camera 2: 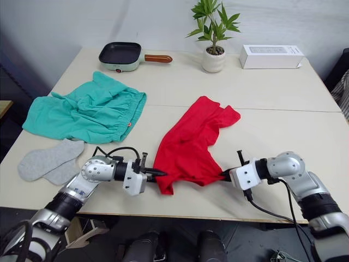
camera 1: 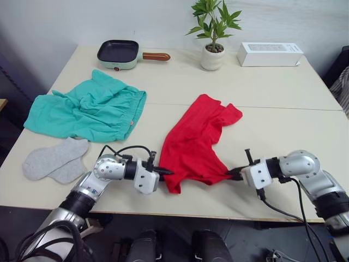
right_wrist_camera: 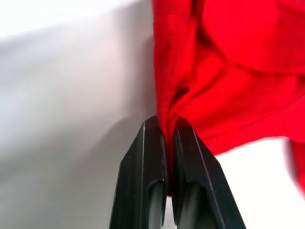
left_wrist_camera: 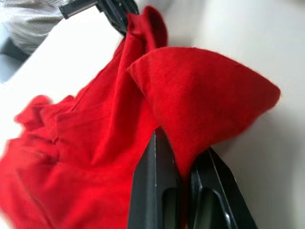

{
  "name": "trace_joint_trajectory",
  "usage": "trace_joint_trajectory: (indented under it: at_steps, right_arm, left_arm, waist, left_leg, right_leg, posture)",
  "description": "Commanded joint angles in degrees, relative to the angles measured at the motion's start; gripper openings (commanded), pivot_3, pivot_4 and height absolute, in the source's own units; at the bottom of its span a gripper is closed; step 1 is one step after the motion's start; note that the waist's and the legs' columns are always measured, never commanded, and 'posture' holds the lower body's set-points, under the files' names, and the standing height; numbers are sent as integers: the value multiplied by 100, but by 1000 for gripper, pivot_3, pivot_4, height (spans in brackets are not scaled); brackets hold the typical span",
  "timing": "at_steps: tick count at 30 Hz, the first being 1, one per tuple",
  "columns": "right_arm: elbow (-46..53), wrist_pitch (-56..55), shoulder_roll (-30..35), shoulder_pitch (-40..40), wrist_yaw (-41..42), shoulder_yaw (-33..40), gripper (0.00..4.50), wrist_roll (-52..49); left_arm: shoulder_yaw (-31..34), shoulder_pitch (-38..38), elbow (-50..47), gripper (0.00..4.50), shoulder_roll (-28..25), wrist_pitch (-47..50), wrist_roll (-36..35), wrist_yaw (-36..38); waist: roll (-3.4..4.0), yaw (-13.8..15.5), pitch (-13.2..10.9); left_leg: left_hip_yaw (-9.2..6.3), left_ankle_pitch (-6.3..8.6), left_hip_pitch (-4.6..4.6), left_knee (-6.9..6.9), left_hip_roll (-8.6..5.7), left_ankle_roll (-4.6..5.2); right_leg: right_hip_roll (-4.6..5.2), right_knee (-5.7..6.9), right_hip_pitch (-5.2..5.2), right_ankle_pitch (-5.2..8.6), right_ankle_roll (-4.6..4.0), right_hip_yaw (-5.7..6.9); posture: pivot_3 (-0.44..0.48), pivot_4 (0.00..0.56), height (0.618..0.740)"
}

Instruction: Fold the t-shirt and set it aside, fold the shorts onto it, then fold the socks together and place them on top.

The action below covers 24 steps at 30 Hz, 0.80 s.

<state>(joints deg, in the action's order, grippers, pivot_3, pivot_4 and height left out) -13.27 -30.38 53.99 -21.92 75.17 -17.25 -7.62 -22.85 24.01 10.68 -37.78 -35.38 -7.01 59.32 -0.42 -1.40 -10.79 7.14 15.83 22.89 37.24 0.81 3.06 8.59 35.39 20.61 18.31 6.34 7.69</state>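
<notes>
Pinching the t-shirt [camera 1: 193,143] hem at 7 and 5 o'clock, the left end effector [camera 1: 165,172] and right end effector [camera 1: 233,173] are gripping it, probably to spread it flat on the counter [camera 1: 283,93].

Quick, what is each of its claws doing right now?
Left gripper: shut on the t-shirt.
Right gripper: shut on the t-shirt too.

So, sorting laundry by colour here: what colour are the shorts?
Teal, a mint green; the shorts show best in the left eye view.
</notes>
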Motion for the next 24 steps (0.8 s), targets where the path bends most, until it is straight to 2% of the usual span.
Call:
trace_joint_trajectory:
  at_steps: [1, 6, 13, 20, 24]
  right_arm:
    - [1125, 1359, 752, 503, 466, 242, 0, -403]
    - [2762, 3106, 1767, 1372, 786, 437, 0, -1133]
    - [4556, 5048, 2424, 2065, 661, 869, 0, -2221]
    - [5176, 6266, 2586, 2409, 637, 1568, 0, -3412]
    - [4704, 6297, 2245, 2152, 338, 1892, 0, -3323]
  left_arm:
    - [231, -291, -876, 15, -408, 610, -528, 394]
    - [295, -589, -1464, 15, -534, 1034, -610, 520]
    - [153, -861, -1995, 15, -584, 1267, -564, 818]
    - [84, -955, -2170, 15, -701, 1588, -708, 1310]
    - [454, -874, -2146, 15, -663, 2276, -1121, 1164]
  waist:
    - [29, 23, -17]
    - [67, 116, -41]
    - [71, 144, -43]
    - [70, 155, -45]
    - [67, 151, -47]
  left_leg:
    - [-6, 0, 12, 6, 0, 0]
    - [-9, 1, 25, 10, 0, 3]
    - [-12, 13, 28, -6, 1, -22]
    - [-12, 16, 34, -5, 1, -18]
    - [-13, 16, 34, -3, 1, -17]
  right_leg:
    - [0, -2, 5, 0, 0, 4]
    - [1, -14, 7, 0, 0, 9]
    - [-1, -36, 10, 0, 0, 10]
    - [-2, -51, 6, 0, 1, 12]
    - [-2, -51, 6, -1, 1, 12]
  posture:
    - [0, 150, 740]
    - [0, 150, 740]
    - [0, 150, 740]
    - [0, 150, 740]
    - [0, 150, 740]
